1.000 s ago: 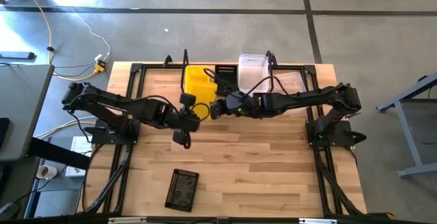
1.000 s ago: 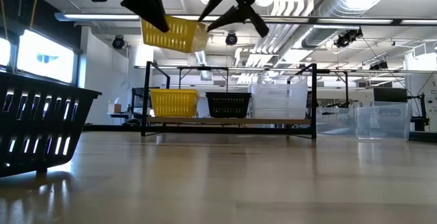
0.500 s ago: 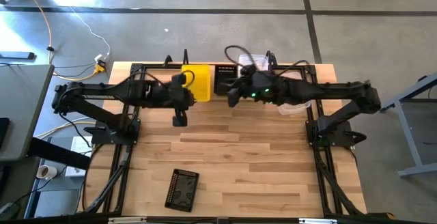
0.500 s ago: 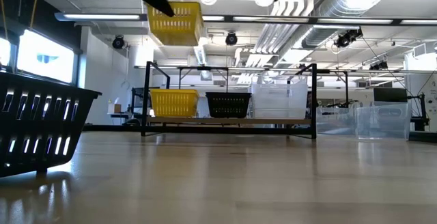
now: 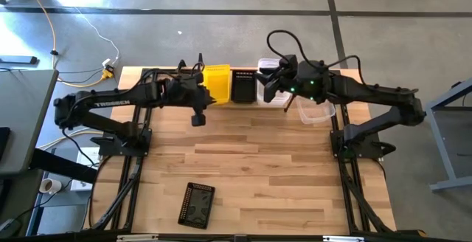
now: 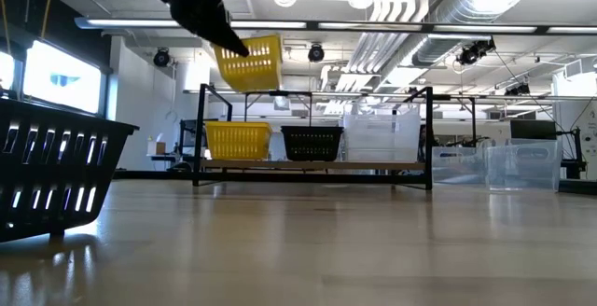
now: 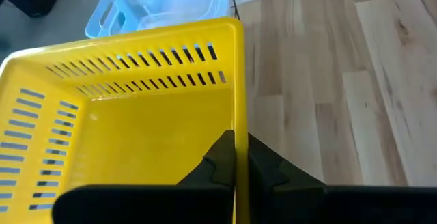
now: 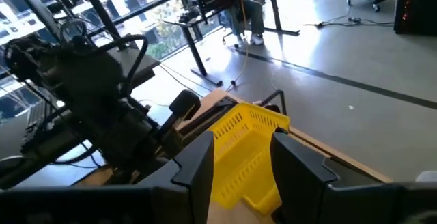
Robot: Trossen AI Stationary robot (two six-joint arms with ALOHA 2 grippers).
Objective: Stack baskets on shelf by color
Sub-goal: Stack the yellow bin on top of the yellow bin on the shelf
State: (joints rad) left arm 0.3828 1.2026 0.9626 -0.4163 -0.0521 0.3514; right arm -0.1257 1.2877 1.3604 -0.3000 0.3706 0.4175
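On the near left of the table a black basket (image 5: 196,204) lay by itself, well apart from everything else; in the low view it loomed at the left edge (image 6: 51,175). The left gripper (image 7: 234,164) was clamped shut on the rim wall of a yellow basket (image 5: 216,84), one finger on each side of the wall, and held it in the air, tilted, above the left end of the shelf (image 6: 312,165). Seen from table height, the raised yellow basket (image 6: 249,62) hung over a second yellow basket (image 6: 237,140) that stood on the shelf plank. Just right of that one on the plank stood another black basket (image 6: 312,142), and right of it a clear basket (image 6: 381,134). From above, the shelf frame (image 5: 150,75) ran along the far edge of the table. The right gripper (image 8: 240,157) was over the clear basket at the right part of the shelf, its fingers spread apart and holding nothing. Further right, past the end of the shelf, more clear baskets (image 6: 520,165) stood on the table (image 5: 258,161).
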